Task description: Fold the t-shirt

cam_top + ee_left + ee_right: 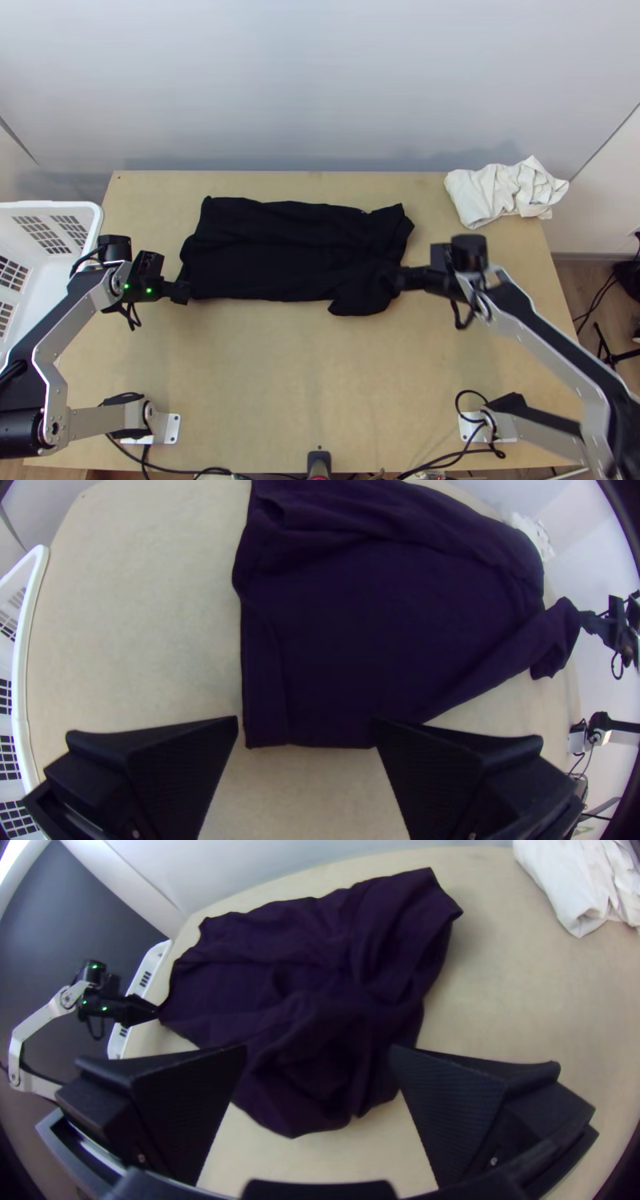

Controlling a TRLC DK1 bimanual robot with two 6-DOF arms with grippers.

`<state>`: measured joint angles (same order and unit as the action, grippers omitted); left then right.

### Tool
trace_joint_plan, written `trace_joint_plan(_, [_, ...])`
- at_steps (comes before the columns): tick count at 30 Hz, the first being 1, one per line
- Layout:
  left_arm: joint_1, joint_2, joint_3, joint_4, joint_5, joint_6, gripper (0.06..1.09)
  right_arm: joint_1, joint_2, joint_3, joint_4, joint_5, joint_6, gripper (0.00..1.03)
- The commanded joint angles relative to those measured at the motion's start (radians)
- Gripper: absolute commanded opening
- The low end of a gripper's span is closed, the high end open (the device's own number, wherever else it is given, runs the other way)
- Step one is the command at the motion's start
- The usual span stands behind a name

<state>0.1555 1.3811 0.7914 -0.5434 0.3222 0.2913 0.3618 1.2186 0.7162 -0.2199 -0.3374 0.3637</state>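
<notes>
On a light wooden counter (256,376), we have a black T-shirt (280,248) lying in a rough oblong, prob. part-folded, w/ its near right end (364,294) bunched and poking past the near edge. Our L gripper (181,293) is at the near left corner, fingers open, w/ the shirt's edge showing b/w them. Our R gripper (400,278) is at the bunched end, its fingers also wide apart, cloth b/w them; we can't tell how many layers lie there.

What could go wrong, in our judgement: if the R gripper shuts on the loose bunch, it may take only the top layer, b/c the cloth there is piled rather than flat; the underside would then stay put and the fold skew. On the L side, the tips sit by the very edge, so a shallow bite could slip on lifting. Should the 2 arms lift or travel unevenly, we'd expect diag. creases, b/c the near edge is crooked already. Wrinkles along the middle could also get trapped inside the next fold. White cloth (504,192) at far R and a white basket (80,210) at L are well clear of the shirt, so low risk.
</notes>
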Motion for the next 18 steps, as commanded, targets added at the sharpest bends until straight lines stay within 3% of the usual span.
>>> trace_joint_plan(1, [0.003, -0.007, -0.008, 0.003, 0.002, -0.001, 1.03, 0.052, -0.258, -0.095, -0.122, -0.023, 0.018, 1.00])
trace_joint_plan(7, [-0.001, -0.007, -0.001, 0.005, 0.002, -0.009, 1.03, 0.088, -0.309, -0.199, -0.157, -0.049, -0.012, 0.99])
trace_joint_plan(13, [-0.001, 0.003, 0.012, 0.007, 0.000, -0.014, 1.03, 0.143, -0.222, -0.293, 0.047, -0.034, -0.008, 0.99])
trace_joint_plan(18, [-0.002, 0.010, 0.020, 0.007, 0.000, -0.017, 1.03, 0.223, -0.062, -0.311, 0.231, 0.041, -0.003, 0.96])
